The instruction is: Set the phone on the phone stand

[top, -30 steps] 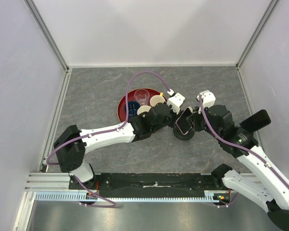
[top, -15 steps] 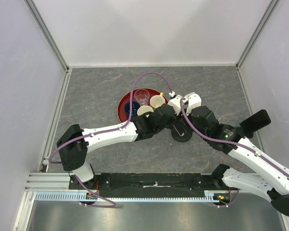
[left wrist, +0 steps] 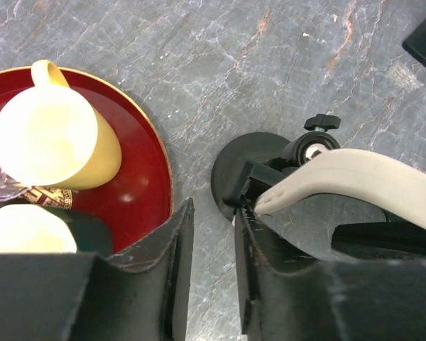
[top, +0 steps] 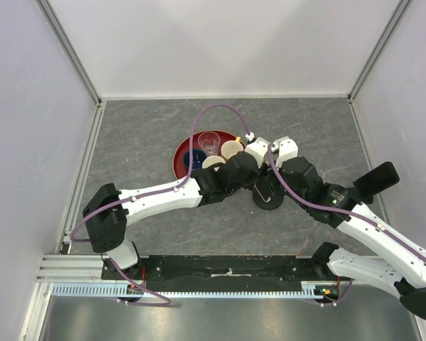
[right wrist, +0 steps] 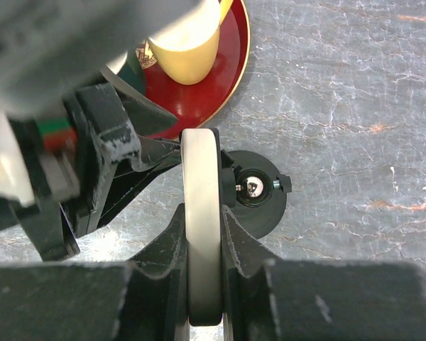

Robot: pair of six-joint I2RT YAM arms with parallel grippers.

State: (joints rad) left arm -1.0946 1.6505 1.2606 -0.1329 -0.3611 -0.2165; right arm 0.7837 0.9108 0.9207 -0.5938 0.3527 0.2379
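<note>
The right hand (right wrist: pixel 202 217) is clamped on the phone (right wrist: pixel 201 170), held edge-on just above the phone stand (right wrist: pixel 263 209) to drop into its cradle, while the left hand (left wrist: pixel 213 213), fingers slightly apart and empty, sits at the stand's 9 o'clock, probably to steady it on the counter (right wrist: pixel 341 85).

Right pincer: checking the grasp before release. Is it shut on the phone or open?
Shut on the phone: in the right wrist view, both fingers of the right pincer press against its sides.

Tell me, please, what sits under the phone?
The black phone stand: its round base and ball joint show beside the phone, gripped by the right end effector. Directly beneath is covered.
</note>
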